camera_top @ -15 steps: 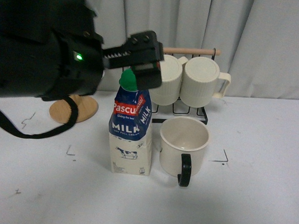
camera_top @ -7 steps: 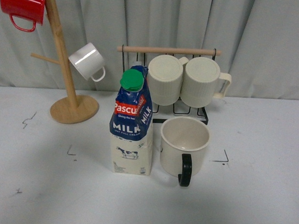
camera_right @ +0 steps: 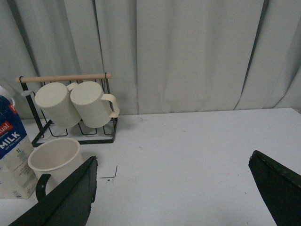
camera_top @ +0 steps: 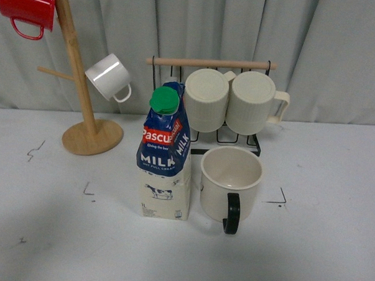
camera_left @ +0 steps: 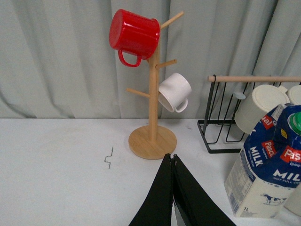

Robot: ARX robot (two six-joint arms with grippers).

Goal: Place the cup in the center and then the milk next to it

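Note:
The cream cup (camera_top: pixel 230 183) with its black handle turned toward me stands upright on the white table, between the corner marks. Close to its left stands the milk (camera_top: pixel 165 157), a blue and cream carton with a green cap. Neither arm shows in the front view. In the left wrist view my left gripper (camera_left: pixel 172 157) is shut and empty, back from the milk (camera_left: pixel 265 174) and off to its side. In the right wrist view my right gripper (camera_right: pixel 173 161) is wide open over bare table, with the cup (camera_right: pixel 55 160) and the milk (camera_right: pixel 14 155) off to one side.
A black wire rack (camera_top: pixel 211 64) with a wooden bar holds two ribbed cream mugs (camera_top: pixel 229 101) behind the cup. At the back left a wooden mug tree (camera_top: pixel 84 117) carries a red mug (camera_top: pixel 25 3) and a small white mug (camera_top: pixel 109 77). Grey curtain hangs behind.
One second ago my left arm filled the upper left of the front view with its gripper at the carton's cap. It has since withdrawn out of that view. Milk and cup stay put.

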